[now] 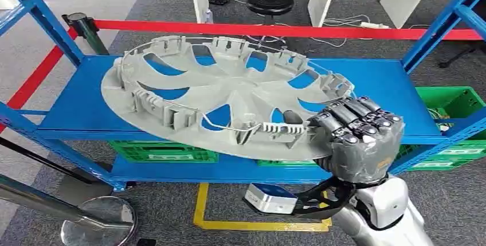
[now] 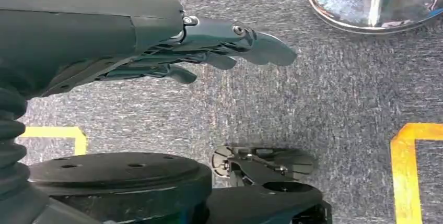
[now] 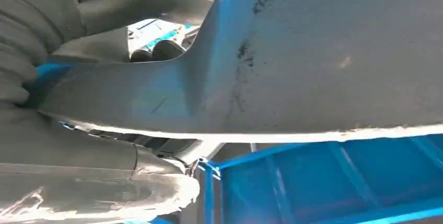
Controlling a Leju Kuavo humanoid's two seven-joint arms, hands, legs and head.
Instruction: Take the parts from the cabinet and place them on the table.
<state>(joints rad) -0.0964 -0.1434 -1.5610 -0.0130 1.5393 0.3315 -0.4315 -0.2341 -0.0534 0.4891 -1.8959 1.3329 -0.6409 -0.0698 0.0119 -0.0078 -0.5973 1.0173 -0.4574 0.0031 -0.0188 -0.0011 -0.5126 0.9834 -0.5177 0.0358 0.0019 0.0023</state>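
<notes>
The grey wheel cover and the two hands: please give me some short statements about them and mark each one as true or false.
1. The right hand grips the grey wheel cover at its near rim. True.
2. The wheel cover lies flat inside a green crate. False: it is held tilted over the blue shelf; the green crates stand on the level below.
3. The left hand holds a second part. False: it holds nothing and hangs above the grey carpet.
4. A red barrier tape runs behind the shelf. True.
5. The wheel cover shows its ribbed inner side with clips upward in the head view. True.
</notes>
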